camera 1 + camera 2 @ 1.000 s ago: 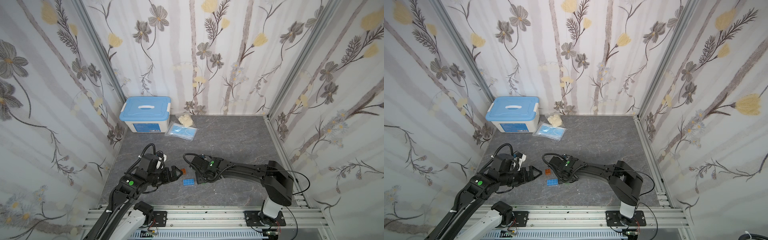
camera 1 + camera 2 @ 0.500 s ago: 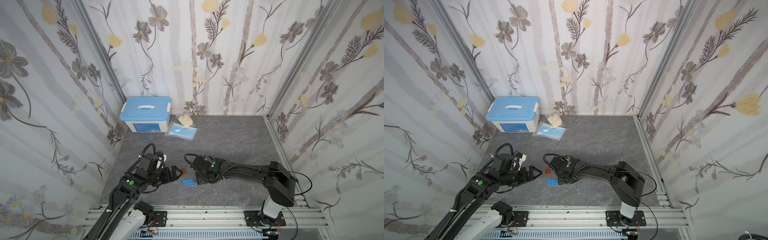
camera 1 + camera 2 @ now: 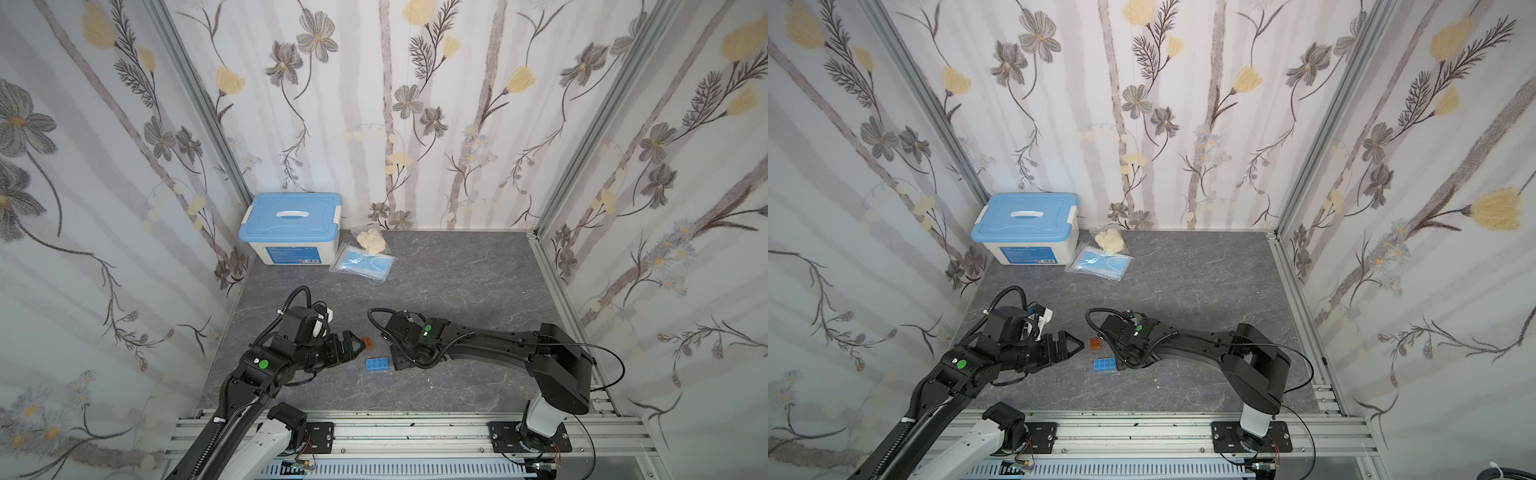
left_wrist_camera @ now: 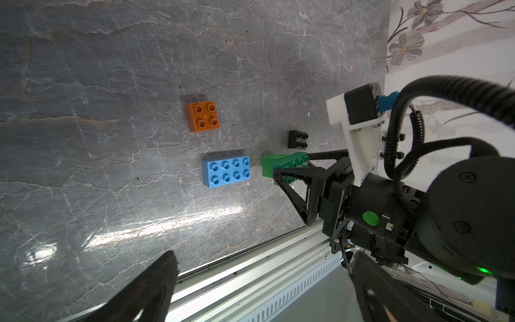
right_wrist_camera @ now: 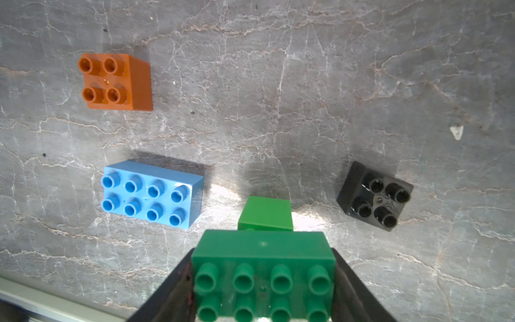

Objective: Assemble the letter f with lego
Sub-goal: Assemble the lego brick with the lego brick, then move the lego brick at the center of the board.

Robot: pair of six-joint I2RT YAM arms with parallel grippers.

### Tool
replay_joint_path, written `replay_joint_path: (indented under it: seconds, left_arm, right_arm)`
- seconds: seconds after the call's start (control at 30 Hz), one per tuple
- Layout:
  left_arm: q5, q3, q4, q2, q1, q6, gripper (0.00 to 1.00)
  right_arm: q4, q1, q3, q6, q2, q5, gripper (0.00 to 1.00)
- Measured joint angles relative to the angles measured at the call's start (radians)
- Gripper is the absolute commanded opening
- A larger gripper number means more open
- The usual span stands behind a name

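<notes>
My right gripper (image 5: 263, 278) is shut on the green lego brick (image 5: 263, 267), studs up, low over the grey table. A lighter green block (image 5: 264, 213) sticks out beneath it. The light-blue 2x4 brick (image 3: 377, 364) lies just left of that gripper (image 3: 397, 359). The small orange brick (image 3: 366, 342) sits a little behind the blue one. The black brick (image 5: 374, 196) lies apart on the other side, hidden under the arm in both top views. My left gripper (image 3: 355, 343) hangs open and empty beside the orange brick. The other bricks are separate; no letter f is in view.
A blue-lidded white box (image 3: 291, 228) stands at the back left corner. Beside it lie a clear bag of blue masks (image 3: 361, 264) and a small bag of pale pieces (image 3: 370, 241). The aluminium rail (image 3: 395, 428) runs along the table's front edge. Patterned walls close three sides.
</notes>
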Motion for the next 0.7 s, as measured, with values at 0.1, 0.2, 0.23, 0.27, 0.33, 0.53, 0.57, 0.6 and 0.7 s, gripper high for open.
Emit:
replay_joint_path:
  seconds: [0.1, 0.2, 0.23, 0.27, 0.33, 0.53, 0.57, 0.6, 0.7]
  left_arm:
    - [0.000, 0.000, 0.000, 0.001, 0.004, 0.000, 1.00]
    - [0.000, 0.000, 0.000, 0.003, 0.006, 0.000, 1.00]
    - [0.000, 0.000, 0.000, 0.005, 0.006, 0.000, 1.00]
    - [0.000, 0.000, 0.000, 0.007, 0.007, 0.000, 1.00]
    - [0.000, 0.000, 0.000, 0.009, 0.009, 0.000, 1.00]
    - [-0.001, 0.000, 0.000, 0.014, 0.014, 0.000, 1.00]
    - [-0.001, 0.000, 0.000, 0.013, 0.014, 0.000, 1.00]
    - [-0.001, 0.000, 0.000, 0.013, 0.014, 0.000, 1.00]
    - [-0.001, 0.000, 0.000, 0.013, 0.014, 0.000, 1.00]
  right_arm:
    - [0.014, 0.003, -0.008, 0.000, -0.002, 0.003, 0.64]
    - [0.027, 0.004, -0.014, 0.000, -0.004, 0.007, 0.64]
    - [0.031, 0.004, -0.017, 0.000, -0.006, 0.007, 0.64]
    - [0.033, 0.004, -0.019, 0.000, -0.007, 0.007, 0.64]
    - [0.034, 0.004, -0.020, 0.000, -0.008, 0.007, 0.64]
    - [0.036, 0.006, -0.014, -0.008, 0.003, 0.010, 0.64]
    - [0.039, 0.006, -0.012, -0.008, 0.009, 0.013, 0.64]
    - [0.042, 0.006, -0.010, -0.009, 0.013, 0.013, 0.64]
    - [0.045, 0.006, -0.004, -0.023, 0.019, 0.014, 0.64]
